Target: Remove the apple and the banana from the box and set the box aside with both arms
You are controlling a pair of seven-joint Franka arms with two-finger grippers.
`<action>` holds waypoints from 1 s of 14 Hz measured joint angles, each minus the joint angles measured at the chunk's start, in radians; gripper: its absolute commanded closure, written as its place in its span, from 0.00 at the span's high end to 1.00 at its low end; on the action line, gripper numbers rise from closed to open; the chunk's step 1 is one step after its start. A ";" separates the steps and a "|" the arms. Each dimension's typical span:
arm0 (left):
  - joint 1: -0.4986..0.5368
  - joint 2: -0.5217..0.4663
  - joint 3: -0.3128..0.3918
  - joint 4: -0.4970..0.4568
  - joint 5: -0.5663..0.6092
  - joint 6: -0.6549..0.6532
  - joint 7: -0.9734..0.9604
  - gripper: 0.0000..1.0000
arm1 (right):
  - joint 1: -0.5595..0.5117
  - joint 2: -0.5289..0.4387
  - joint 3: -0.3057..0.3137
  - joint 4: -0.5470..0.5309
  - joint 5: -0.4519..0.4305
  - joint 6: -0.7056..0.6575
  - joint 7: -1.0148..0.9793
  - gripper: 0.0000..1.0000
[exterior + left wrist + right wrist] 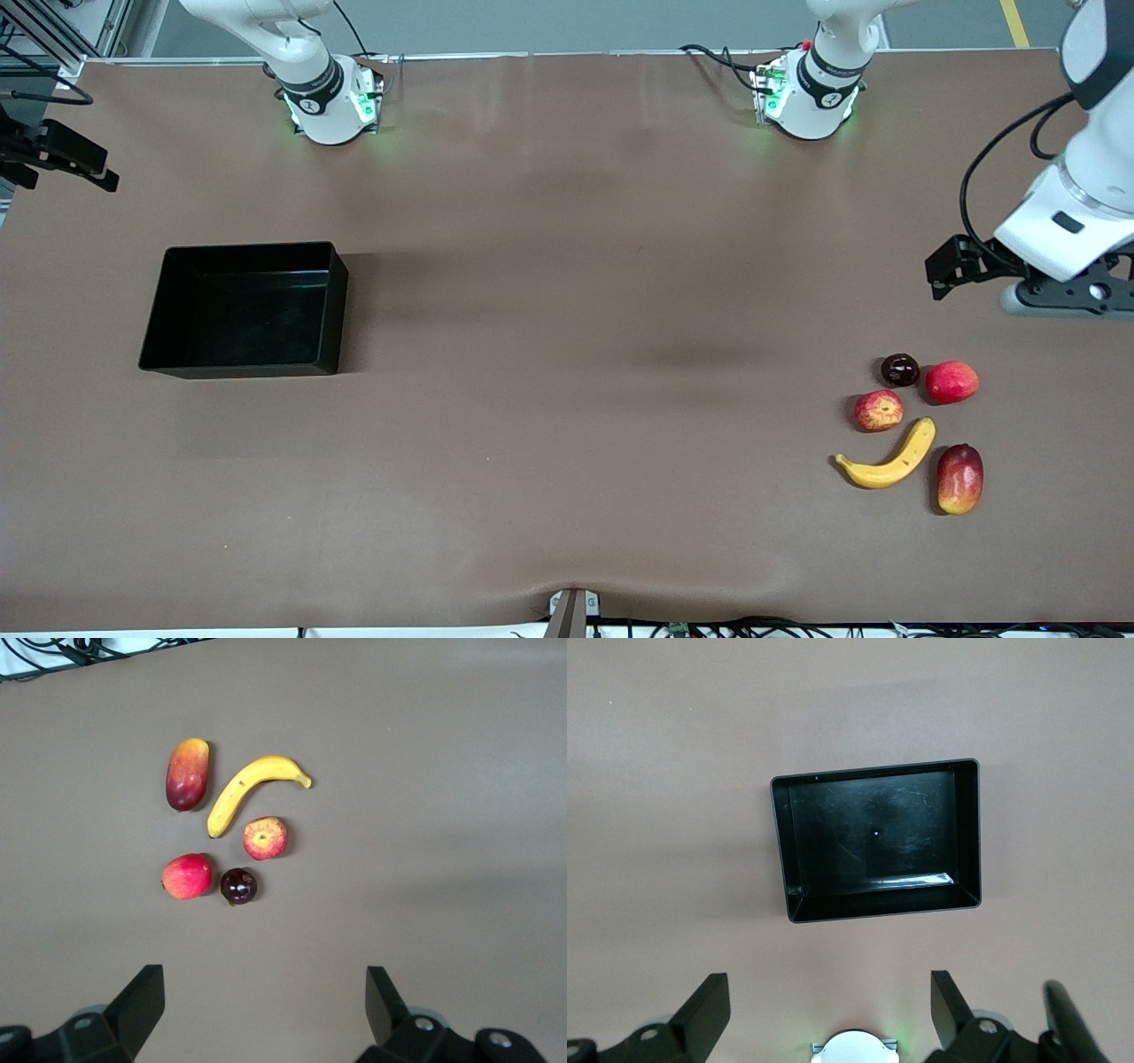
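A: What sits at the right arm's end of the tabletop [567, 354]?
B: The black box [244, 307], open side up and bare inside, alone on the brown cover. The right pincer [830, 1010] hangs over it with its jaws spread wide, gripping nothing.
A: And moving across?
B: A long bare stretch, then the fruit cluster at the left arm's end. The apple [879, 410] lies just beside the banana [889, 458], which curves nearer to the front camera. A dark-red round fruit [900, 369] and a red peach-like fruit [951, 382] lie next to each other, farther from that camera. The mango [960, 478] lies beside the banana's thick end.
A: The left pincer [266, 1010]?
B: Up over the tabletop near the cluster, jaws wide apart, nothing between them.
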 measured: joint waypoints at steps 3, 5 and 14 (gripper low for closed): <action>-0.083 -0.064 0.093 -0.053 -0.053 0.000 0.000 1.00 | -0.001 0.000 -0.003 0.011 0.000 -0.003 0.000 1.00; -0.118 -0.093 0.146 -0.076 -0.066 -0.002 0.002 1.00 | -0.004 0.000 -0.007 0.013 0.000 -0.020 0.000 1.00; -0.265 -0.122 0.347 -0.087 -0.135 -0.031 0.031 1.00 | -0.043 0.000 -0.019 0.052 0.100 -0.079 0.000 1.00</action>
